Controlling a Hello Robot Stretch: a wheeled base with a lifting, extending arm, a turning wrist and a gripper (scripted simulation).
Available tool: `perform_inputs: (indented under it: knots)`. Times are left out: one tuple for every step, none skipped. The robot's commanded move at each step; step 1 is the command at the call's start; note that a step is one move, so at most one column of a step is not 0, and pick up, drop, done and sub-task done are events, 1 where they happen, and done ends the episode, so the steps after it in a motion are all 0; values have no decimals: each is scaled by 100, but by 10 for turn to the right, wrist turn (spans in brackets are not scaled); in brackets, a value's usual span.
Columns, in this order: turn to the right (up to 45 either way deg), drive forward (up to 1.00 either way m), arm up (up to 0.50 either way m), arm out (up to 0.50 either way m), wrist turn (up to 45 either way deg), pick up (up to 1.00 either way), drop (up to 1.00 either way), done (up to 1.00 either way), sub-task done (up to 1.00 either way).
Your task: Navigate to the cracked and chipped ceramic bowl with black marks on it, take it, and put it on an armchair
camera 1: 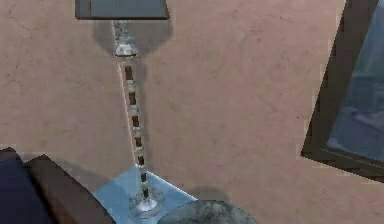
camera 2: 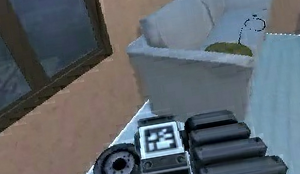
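Note:
A pale grey armchair (camera 2: 194, 57) stands out across the room in the arm side view, on light blue floor. An olive-green flat thing (camera 2: 228, 50) lies on its seat, with a thin dark wiry shape (camera 2: 254, 25) by its right arm. At the bottom edge the arm's dark bar (camera 2: 232, 152) is drawn in, with a white marked square (camera 2: 161, 139) at its end. Left of that sits the gripper's round dark body (camera 2: 120, 173). I cannot make out its far end, so I cannot tell whether it holds anything.
A floor lamp (camera 1: 133, 110) with a dark shade rises ahead against a pinkish-brown wall, its base on a pale blue patch (camera 1: 130, 190). Dark furniture (camera 1: 40, 195) fills the lower left; a grey rounded thing (camera 1: 205, 213) sits at the bottom. Dark-framed windows (camera 1: 350, 90) (camera 2: 20, 51) line the walls.

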Motion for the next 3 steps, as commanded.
perform_inputs:
  knots:
    - [450, 0, 0, 0, 0, 0, 0, 0, 0]
    - [450, 0, 0, 0, 0, 0, 0, 0, 0]
    - [270, 0, 0, 0, 0, 0, 0, 0, 0]
